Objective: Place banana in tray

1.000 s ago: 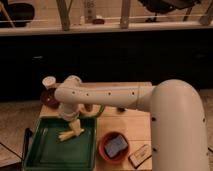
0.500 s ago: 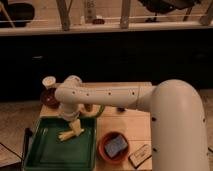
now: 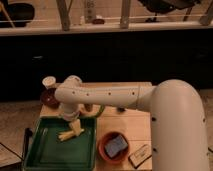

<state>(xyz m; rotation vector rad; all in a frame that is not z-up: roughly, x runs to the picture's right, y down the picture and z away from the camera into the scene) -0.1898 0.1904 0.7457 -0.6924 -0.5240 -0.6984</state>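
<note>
The dark green tray lies at the front left of the wooden table. The pale yellow banana sits at the tray's far right part, right under my gripper. The gripper hangs from the white arm that reaches from the right, over the tray's far right corner. Its pale fingers hang open above the banana, well over the tray floor.
A round orange bowl with a blue sponge stands right of the tray. A small boxed item lies at the front right. A dark bowl with a pale cup stands behind the tray. A dark counter runs behind the table.
</note>
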